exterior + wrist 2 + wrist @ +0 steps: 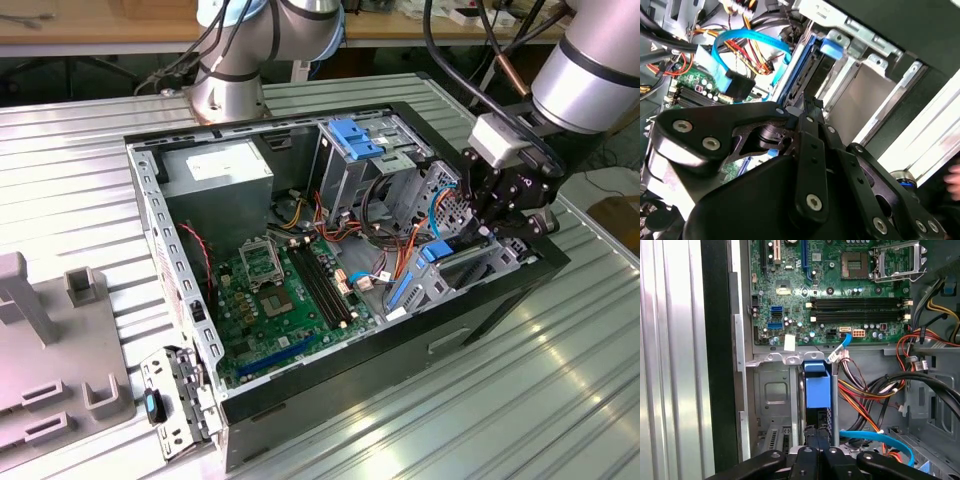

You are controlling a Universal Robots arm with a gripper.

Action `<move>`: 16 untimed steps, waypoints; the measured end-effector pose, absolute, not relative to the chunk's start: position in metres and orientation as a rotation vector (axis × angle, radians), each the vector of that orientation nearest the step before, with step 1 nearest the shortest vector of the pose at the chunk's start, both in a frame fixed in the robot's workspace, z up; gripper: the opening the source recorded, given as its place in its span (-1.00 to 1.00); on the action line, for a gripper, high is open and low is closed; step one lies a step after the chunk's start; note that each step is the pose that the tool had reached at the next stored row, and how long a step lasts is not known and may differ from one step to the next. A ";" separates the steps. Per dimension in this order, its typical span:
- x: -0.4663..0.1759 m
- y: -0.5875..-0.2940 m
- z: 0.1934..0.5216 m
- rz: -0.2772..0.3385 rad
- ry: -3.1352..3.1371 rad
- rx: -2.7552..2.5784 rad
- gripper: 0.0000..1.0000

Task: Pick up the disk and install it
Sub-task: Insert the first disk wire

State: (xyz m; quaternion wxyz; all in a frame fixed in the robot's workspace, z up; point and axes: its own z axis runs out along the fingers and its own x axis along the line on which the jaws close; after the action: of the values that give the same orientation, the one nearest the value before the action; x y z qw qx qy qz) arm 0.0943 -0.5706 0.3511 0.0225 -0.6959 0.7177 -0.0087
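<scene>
While my arm is reaching down at the exterior view's right end of the open computer case [148, 205], I am pushing on the disk [817, 390] with my shut gripper [817, 434], whose fingers are pressing together on its dark near edge. The disk is standing on edge in the narrow metal bay at that end of the case, and its bright blue carrier rail [799, 75] is running down into the slot between the bay's grey walls. A light blue cable [742, 37] is looping just beside the bay, and the green motherboard [840, 290] is lying beyond it. The case is resting on a ribbed metal table [60, 170], with a grey fixture [40, 340] lying at the exterior view's left.
</scene>
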 end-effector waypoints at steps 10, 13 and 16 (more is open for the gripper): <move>0.117 -0.560 0.351 -0.030 2.224 -2.157 -0.79; 0.119 -0.555 0.352 -0.034 2.226 -2.159 -0.79; 0.122 -0.547 0.355 -0.035 2.227 -2.159 -0.79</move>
State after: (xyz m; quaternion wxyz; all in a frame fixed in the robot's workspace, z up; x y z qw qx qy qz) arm 0.1222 -0.5465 0.3551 0.0199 -0.6960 0.7177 -0.0114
